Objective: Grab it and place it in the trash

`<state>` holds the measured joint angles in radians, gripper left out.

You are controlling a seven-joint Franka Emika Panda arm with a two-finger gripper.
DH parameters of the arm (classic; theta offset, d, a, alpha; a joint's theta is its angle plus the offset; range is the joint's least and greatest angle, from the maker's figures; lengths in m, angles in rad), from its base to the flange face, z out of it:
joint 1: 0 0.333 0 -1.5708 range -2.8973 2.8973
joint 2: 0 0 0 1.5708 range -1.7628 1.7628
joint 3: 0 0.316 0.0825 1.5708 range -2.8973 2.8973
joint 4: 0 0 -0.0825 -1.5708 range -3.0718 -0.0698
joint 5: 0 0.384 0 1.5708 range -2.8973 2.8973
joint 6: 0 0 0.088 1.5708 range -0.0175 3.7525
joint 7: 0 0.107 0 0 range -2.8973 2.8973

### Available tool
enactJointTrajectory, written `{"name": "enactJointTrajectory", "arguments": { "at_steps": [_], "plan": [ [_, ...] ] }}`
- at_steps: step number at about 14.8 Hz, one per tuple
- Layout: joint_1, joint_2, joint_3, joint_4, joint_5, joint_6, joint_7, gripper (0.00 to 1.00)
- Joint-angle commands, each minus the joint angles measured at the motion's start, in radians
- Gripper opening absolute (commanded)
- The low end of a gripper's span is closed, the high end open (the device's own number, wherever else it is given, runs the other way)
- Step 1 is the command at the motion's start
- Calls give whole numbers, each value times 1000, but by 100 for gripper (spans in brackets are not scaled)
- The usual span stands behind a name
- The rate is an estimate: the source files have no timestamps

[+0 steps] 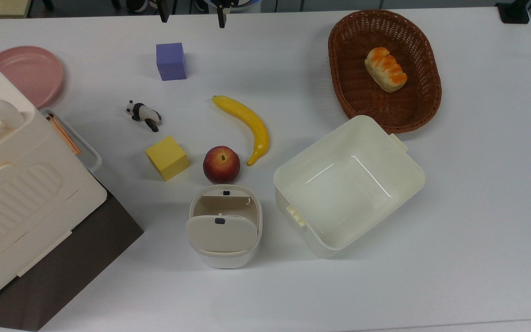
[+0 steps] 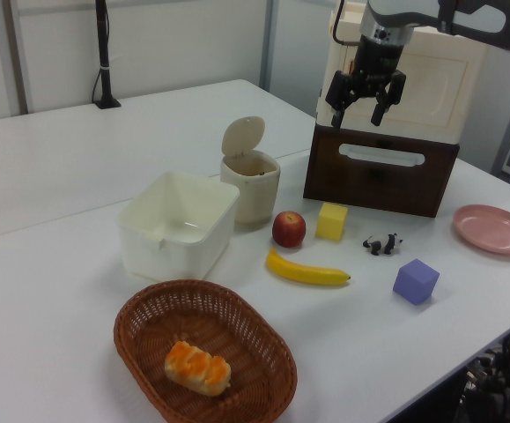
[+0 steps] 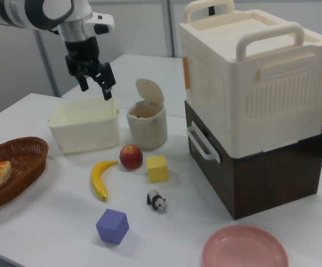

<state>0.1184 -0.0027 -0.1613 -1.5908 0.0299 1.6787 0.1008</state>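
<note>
Above table, tool (image 2: 365,99) splayed, trash (image 1: 224,226) upright

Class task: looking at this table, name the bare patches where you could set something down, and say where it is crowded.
Free: the wide strip of table along the top view's bottom edge, below the small bin and square tub; also the top view's right side, beyond the basket.
Crowded: the cluster of apple, banana, yellow cube and panda above the bin.
</note>
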Motion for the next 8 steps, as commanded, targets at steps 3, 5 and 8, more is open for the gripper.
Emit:
{"name": "enactJointTrajectory", "arguments": {
  "at_steps": [3,5,8],
  "plan": [
    [13,-34,-3,-37,25,-26,-12,100],
    [15,-34,-3,-40,25,-39,-18,100],
    [15,-33,-1,-40,25,-48,-21,100]
  ]
}}
